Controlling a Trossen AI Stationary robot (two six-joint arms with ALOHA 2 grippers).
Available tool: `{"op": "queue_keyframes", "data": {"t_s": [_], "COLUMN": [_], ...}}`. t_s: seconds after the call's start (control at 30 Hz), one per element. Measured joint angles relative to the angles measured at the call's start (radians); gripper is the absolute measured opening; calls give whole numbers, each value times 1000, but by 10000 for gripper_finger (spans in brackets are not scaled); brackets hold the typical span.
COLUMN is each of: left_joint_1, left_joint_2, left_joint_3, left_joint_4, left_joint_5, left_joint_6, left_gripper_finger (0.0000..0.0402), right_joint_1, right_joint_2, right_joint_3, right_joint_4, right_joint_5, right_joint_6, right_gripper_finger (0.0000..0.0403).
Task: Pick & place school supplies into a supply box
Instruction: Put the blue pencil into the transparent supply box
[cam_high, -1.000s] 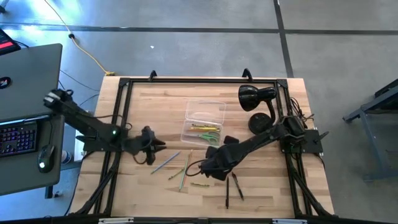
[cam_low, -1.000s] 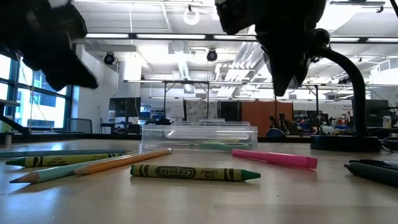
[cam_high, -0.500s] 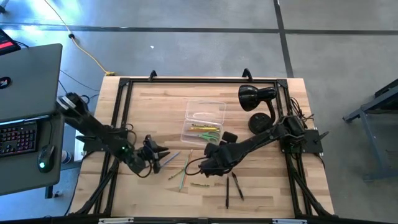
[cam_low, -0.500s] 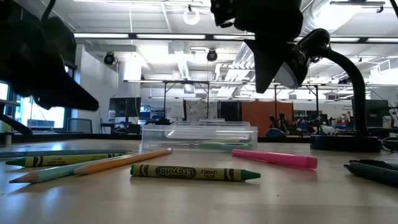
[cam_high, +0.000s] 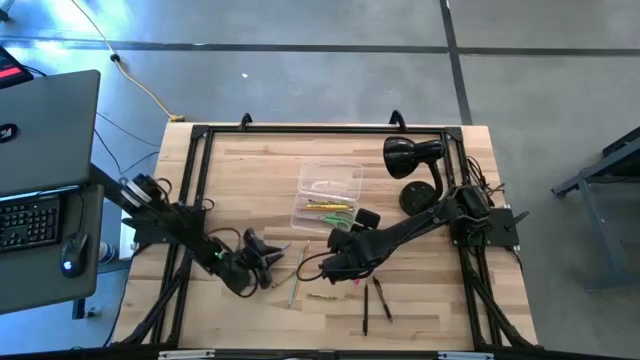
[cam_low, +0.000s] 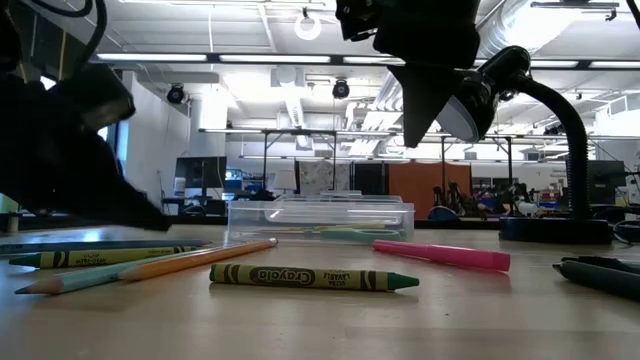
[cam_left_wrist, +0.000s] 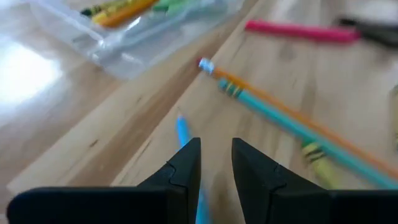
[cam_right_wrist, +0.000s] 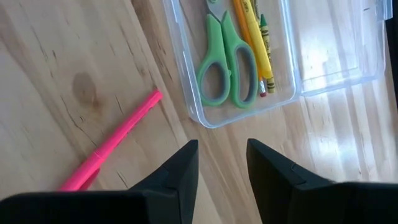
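One blue pencil lies directly ahead of the left pincer, its long axis running on between the slightly parted fingers.

Left pincer sits low over the desk, nearer the loose pencils than the right pincer, which hangs fingers apart by the pink marker. Supply box holds green scissors and crayons. Against half a second earlier, the left arm has dropped and advanced toward the pencils; the right has hardly shifted.
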Motion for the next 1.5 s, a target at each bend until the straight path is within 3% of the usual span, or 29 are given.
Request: {"op": "queue_keyframes", "data": {"t_s": [0.3,0.47,0.67,0.9,1.1,1.2,1.5], "left_joint_1": [0,0,0,-6,-6,-6,-6], "left_joint_2": [115,124,56,-41,-7,20,43], "left_joint_3": [58,57,76,99,97,97,97], "left_joint_4": [-47,-80,-47,-87,-325,-348,-292], "left_joint_5": [-96,-140,-96,-207,-183,-189,-155], "left_joint_6": [-34,-136,1,142,-137,-225,-205], "left_gripper_finger": [122,122,122,122,122,122,122], "right_joint_1": [5,20,37,38,39,38,39], "right_joint_2": [0,0,0,0,0,0,0], "right_joint_3": [0,0,0,0,0,0,0], "right_joint_4": [12,14,14,30,43,45,48], "right_joint_5": [-19,-20,-20,-20,-21,-20,-21], "right_joint_6": [0,-1,-10,-9,-10,-10,-10], "right_gripper_finger": [115,115,114,115,115,115,114]}}
